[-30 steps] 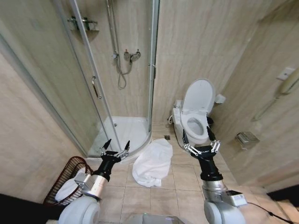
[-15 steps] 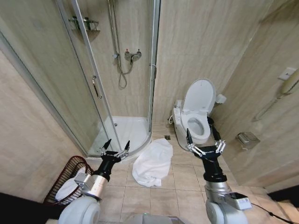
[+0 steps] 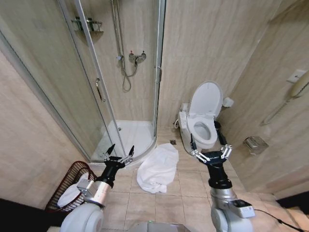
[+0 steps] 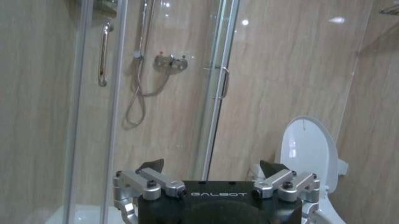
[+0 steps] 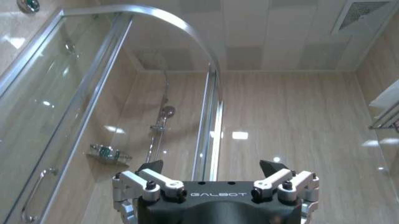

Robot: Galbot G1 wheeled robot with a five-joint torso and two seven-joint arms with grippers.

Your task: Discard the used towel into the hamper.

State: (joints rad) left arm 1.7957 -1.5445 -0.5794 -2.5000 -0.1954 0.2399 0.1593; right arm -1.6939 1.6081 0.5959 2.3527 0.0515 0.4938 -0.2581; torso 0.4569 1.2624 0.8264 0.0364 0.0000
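Tiled bathroom floor (image 3: 193, 186): towel (image 3: 157, 169) at 12 o'clock, hamper (image 3: 67, 186) at 9. Left claw (image 3: 119, 153) and right claw (image 3: 208, 151) spread, empty; pinch a thick fold.

The towel (image 3: 157, 167) is soft white cloth, rumpled and matt, lying on smooth beige floor tiles (image 3: 190, 186) with a faint sheen. The hamper (image 3: 65, 186) is dark reddish-brown openwork, wire or wicker (hard to say which). The walls (image 3: 207, 43) are glossy beige tile that throws back the lights. The shower door (image 3: 63, 87) is clear glass in bright metal framing, with chrome taps (image 3: 136, 57). The toilet (image 3: 203, 118) is shiny white. Both grippers, left (image 3: 119, 153) and right (image 3: 208, 148), have bare metal links and matt black bodies.
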